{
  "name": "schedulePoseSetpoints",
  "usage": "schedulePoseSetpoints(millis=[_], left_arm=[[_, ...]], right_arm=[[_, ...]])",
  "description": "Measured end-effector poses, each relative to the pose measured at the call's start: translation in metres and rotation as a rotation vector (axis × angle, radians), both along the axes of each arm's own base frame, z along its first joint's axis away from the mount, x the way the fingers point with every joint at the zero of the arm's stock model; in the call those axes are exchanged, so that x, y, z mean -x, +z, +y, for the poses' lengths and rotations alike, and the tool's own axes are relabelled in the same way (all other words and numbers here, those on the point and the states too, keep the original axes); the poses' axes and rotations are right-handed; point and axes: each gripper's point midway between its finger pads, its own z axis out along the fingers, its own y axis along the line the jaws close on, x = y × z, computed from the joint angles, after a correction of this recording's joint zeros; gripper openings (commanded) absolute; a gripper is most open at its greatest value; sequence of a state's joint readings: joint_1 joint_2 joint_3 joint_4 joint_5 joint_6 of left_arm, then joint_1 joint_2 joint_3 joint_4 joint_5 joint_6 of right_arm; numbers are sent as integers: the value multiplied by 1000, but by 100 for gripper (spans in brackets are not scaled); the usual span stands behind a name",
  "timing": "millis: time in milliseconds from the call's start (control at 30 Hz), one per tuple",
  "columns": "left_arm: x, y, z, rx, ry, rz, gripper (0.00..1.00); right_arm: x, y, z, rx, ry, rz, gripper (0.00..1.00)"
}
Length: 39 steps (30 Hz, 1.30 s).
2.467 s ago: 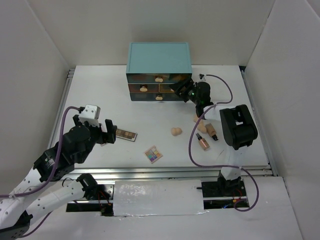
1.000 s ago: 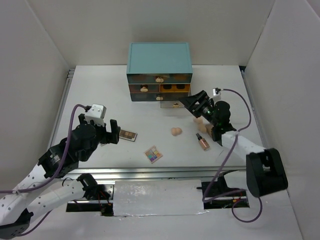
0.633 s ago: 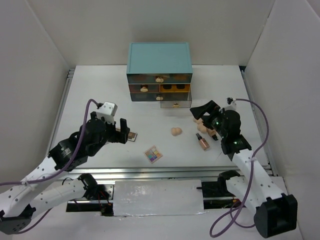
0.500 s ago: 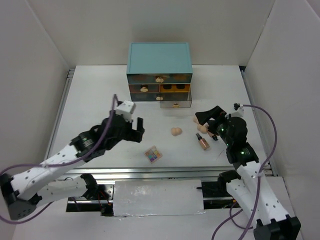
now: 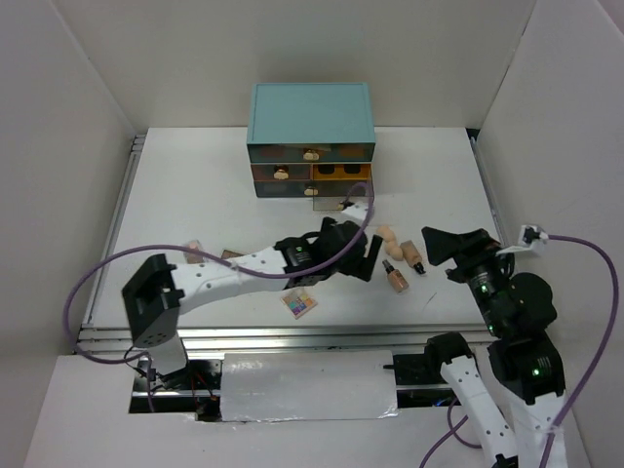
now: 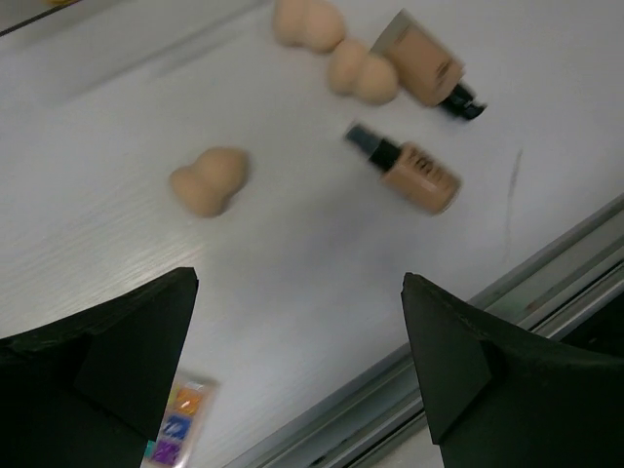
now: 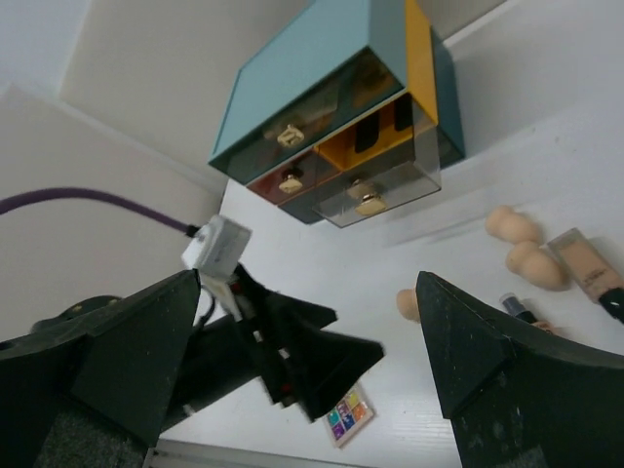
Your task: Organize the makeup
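**Both grippers wide and empty at the makeup cluster**

We had the left gripper [image 5: 361,261] hovering over the right-centre of the white table [image 5: 195,195], jaws spread wide and holding nothing. In its wrist view a lone peach sponge [image 6: 208,180] lay just ahead of one finger [image 6: 97,361]. The brownish bottle [image 6: 414,171] lay on its side ahead of the other finger, black pump end pointing toward that sponge. Farther out, two more sponges [image 6: 361,73] sat close together, with the beige tube [image 6: 424,66] just beside them. The square multicolour palette [image 5: 300,302] lay on the near side, close under the left arm [image 5: 244,265]. One eyeshadow palette [image 5: 231,256] showed only partly behind that arm.

The sponges were matte and gourd-shaped. The tube was flat with a black cap. The palette was a grid of bright pans.

The left arm stretched low across the table from its base, wrist tipped down. The right arm [image 5: 512,307] was raised, and the right gripper [image 5: 439,253], to the right of the tube, was also wide and empty. It aimed toward the teal chest [image 7: 341,107], whose clear middle-row right drawer [image 7: 375,195] stuck out.
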<state>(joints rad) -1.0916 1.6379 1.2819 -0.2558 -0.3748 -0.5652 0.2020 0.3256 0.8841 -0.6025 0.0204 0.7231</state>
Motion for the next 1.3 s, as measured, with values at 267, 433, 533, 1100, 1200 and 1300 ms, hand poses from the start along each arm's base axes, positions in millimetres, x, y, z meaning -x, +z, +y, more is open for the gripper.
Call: schedulePoseSetpoints(millis=[267,433,533,1100,1200,1300], left_arm=[[-3,-12,-109,94,142,78,99],[-7,-45,-123,61,246,122,99],[-13,-55,-131,55,281,128,98],[-22,-130,-132,-77,371,142,55],[-20,-135,-123,-92,391,130,42],[-13,-135,-115,-109,406,124,24]], right_arm=[[50,52,-35,-6,-134,-97,100],[66,50,-42,11,-153,-110,100],[68,46,-41,28,-142,-100,100],[82,41,-25,37,-36,-130,100],[85,42,-25,35,-32,-141,100],[87,44,-25,32,-30,-151,100]])
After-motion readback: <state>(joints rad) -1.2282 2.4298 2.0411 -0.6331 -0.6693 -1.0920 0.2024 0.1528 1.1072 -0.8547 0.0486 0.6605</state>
